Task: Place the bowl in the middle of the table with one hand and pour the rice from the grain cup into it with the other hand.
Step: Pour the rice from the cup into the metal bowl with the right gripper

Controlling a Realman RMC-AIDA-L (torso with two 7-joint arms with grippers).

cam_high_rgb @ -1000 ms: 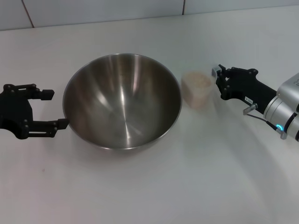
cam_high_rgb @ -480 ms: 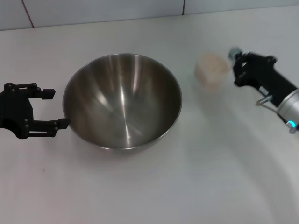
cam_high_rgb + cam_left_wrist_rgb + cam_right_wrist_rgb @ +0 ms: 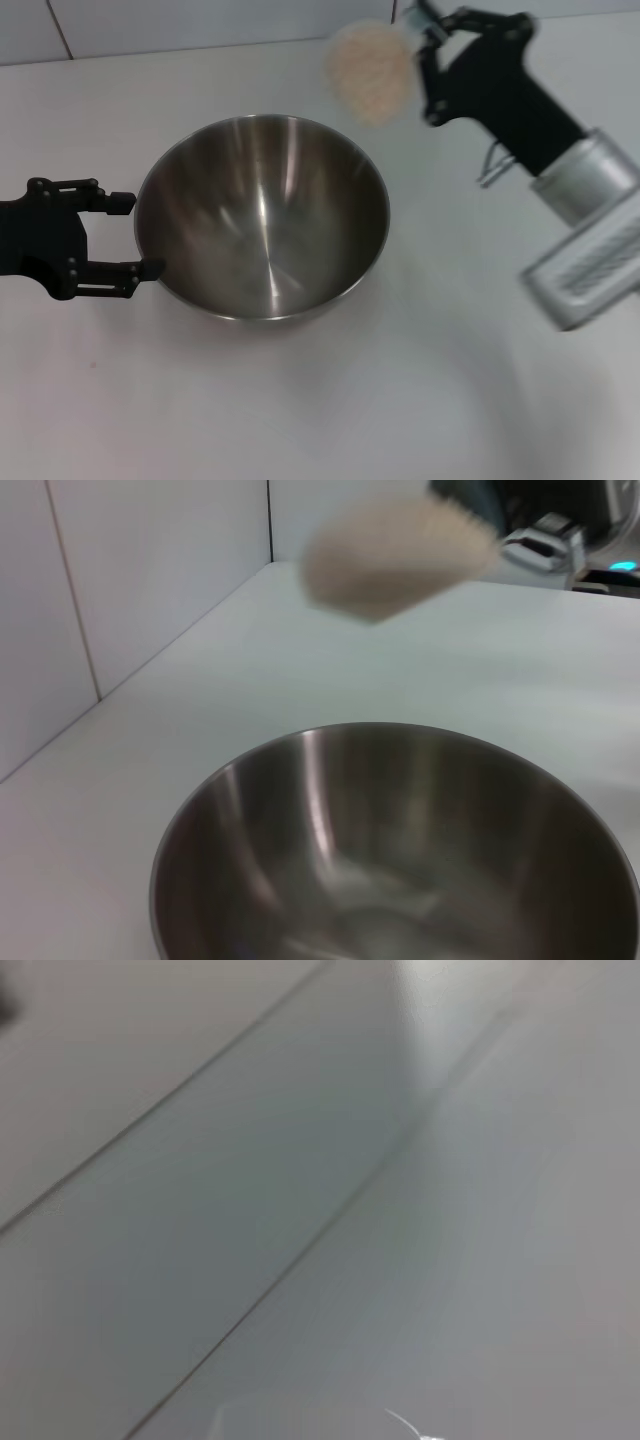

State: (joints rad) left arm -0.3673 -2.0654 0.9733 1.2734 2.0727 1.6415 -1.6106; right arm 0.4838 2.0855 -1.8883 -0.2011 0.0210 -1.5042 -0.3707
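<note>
Right pincer is gripping the cup of rice, up in the air near the desk's far edge, so we're at the pour; next it needs tipping over the bowl mid-desk. Left pincer sits open at the bowl's rim

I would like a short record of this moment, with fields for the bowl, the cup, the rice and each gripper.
bowl: the bowl stands upright on the table, no rice visible inside
cup: the grain cup is in the air, beyond the bowl's far right rim, tilted
rice: the rice is all inside the cup
right gripper: the right gripper is shut on the grain cup
left gripper: the left gripper is open at the bowl's left rim
</note>
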